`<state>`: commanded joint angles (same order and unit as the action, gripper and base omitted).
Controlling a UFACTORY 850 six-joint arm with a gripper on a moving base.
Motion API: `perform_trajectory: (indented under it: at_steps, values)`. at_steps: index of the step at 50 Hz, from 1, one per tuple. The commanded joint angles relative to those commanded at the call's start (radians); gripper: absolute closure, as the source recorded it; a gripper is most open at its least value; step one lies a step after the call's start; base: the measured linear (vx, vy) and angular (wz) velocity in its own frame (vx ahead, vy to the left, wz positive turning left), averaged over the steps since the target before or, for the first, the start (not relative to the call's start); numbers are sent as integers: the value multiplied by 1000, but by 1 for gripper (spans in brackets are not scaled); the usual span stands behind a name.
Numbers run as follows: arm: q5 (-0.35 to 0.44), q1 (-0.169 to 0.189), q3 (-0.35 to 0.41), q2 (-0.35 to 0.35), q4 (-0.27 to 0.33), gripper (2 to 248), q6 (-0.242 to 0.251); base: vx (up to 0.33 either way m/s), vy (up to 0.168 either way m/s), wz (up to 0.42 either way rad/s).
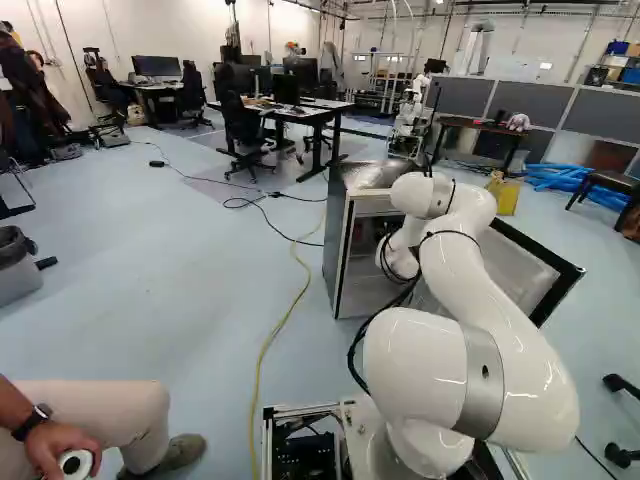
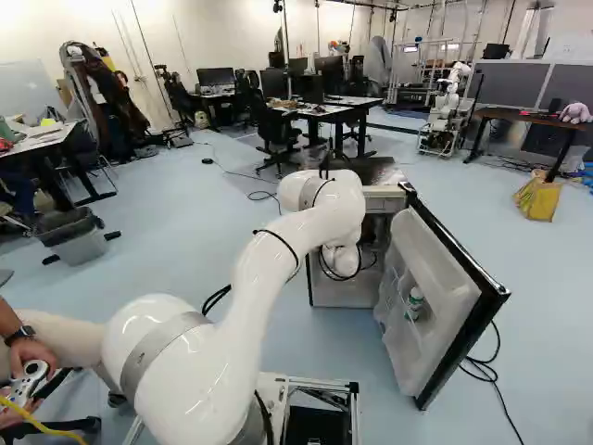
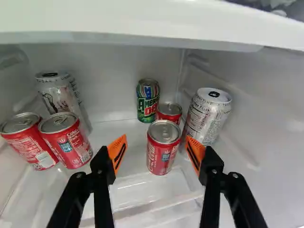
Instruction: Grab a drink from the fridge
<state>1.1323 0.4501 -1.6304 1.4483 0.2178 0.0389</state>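
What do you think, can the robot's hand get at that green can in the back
Probably not straight on. The hand is open, but a red can stands in front, partly in line with the green can, and a second red can crowds its side.

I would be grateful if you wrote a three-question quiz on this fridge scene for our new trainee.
1. True or false: the fridge door is closed.
2. Which stands right beside the green can?
(a) a tall white can
(b) a red can
(c) a second green can
3. How many red cans show in the wrist view, counting the front red can just ahead of the open tool?

Key: 1. False; 2. b; 3. Four.
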Motion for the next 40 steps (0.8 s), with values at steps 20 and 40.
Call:
perform_trajectory:
  at_steps: [20, 40]
  values:
    - [0, -12, -61, 35, 0, 71, 0, 0, 0, 0]
    - [0, -14, -78, 44, 0, 71, 0, 0, 0, 0]
